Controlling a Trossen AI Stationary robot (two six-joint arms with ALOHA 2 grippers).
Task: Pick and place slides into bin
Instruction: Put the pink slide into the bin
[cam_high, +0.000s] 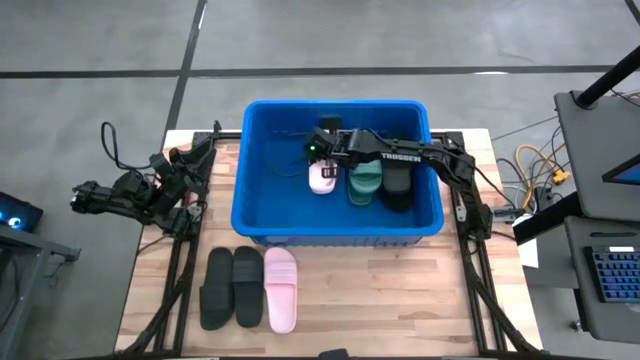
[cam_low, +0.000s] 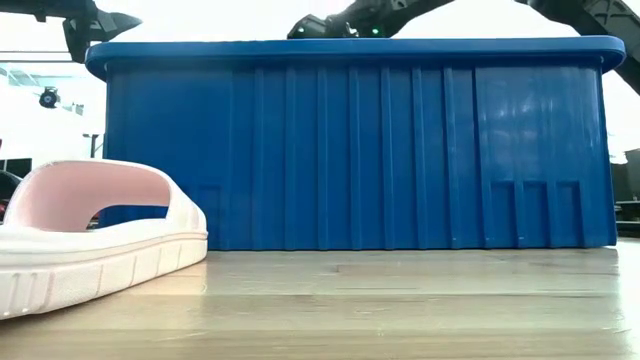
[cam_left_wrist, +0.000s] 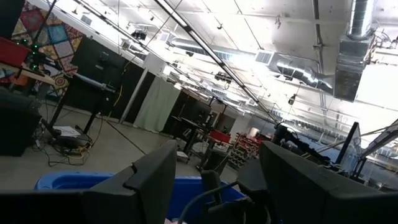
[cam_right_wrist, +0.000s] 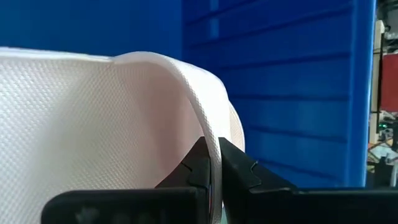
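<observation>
We see right gripper (cam_right_wrist: 214, 168) inside blue bin (cam_high: 262, 228), fingers clamped on strap of pink slide (cam_high: 321, 178), beside green slide (cam_high: 364, 183) and what looks like black slide (cam_high: 397, 186). Left gripper (cam_high: 88, 196) waits above table's left edge, fingers apart. Black pair (cam_high: 231, 286) and second pink slide (cam_high: 280, 288) lie on table (cam_high: 400, 300) before bin.

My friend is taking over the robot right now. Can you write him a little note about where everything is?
Right gripper: shut on the pink slide, inside the bin.
Left gripper: open, holding nothing, parked above the table's left edge.
Done: green slide and a black slide lie in the bin.
Left: let go of the pink one, then move two black slides and a pink slide from the table.
</observation>
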